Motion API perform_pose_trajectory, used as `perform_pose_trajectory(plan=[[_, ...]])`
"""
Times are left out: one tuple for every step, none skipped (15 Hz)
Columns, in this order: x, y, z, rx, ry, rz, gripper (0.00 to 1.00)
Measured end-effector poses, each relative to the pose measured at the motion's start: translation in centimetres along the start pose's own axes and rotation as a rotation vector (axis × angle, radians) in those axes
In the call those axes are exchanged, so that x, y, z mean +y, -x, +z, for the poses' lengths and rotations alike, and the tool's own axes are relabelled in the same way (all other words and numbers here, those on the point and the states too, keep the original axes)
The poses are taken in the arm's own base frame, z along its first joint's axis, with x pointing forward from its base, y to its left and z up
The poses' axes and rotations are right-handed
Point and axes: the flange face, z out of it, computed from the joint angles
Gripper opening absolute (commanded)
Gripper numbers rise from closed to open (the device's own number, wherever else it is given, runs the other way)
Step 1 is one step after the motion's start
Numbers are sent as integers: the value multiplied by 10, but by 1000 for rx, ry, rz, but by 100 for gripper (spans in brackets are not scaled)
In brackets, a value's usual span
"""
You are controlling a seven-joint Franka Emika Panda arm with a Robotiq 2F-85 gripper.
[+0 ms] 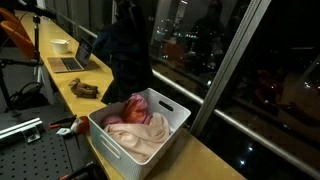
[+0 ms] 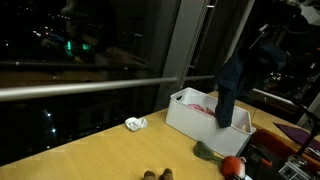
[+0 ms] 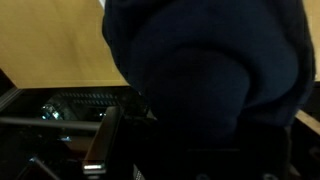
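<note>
Grips a dark navy garment by its top, hand clamped tight on the cloth at 1 o'clock in an exterior view, fingers mostly buried in fabric. Holds it hanging long and limp beside a white basket, lower end still outside the basket. Fills nearly the whole wrist view with that dark cloth, leaving only a strip of yellow desk at 10 o'clock and some dim metal gear at 7 o'clock; hand itself not made out there. Shows the basket standing on the desk in both exterior views, packed with a pale pink cloth and a redder bundle on top of it toward 12 o'clock. Spots a crumpled white scrap on the desk at 9 o'clock of the basket, near but apart from it. Spots a green rag and a red ball at 5 o'clock of the basket, close to each other. Finds, farther along the desk at 10 o'clock from the basket in an exterior view, a brown lump, then an open laptop and a white bowl beyond it. Backs onto a dark window with city lights, running along the desk's far edge.
</note>
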Motion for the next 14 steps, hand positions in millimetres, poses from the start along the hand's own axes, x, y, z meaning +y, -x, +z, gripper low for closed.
perform_pose_trajectory(plan=[[17,-6,-10,8,11,2,3],[32,-12,-18,14,19,2,3],[43,-18,-23,22,25,0,3],[50,-24,-25,27,28,-5,3],[54,-29,-24,27,29,-11,3],[56,-33,-20,23,29,-18,3],[55,-37,-14,14,26,-25,3],[54,-41,-7,2,19,-31,3],[52,-43,3,-14,11,-37,3],[51,-45,13,-32,3,-42,37],[49,-46,24,-51,-7,-46,38],[48,-46,35,-70,-18,-49,45],[48,-46,45,-88,-26,-52,51],[47,-46,52,-102,-32,-54,58]])
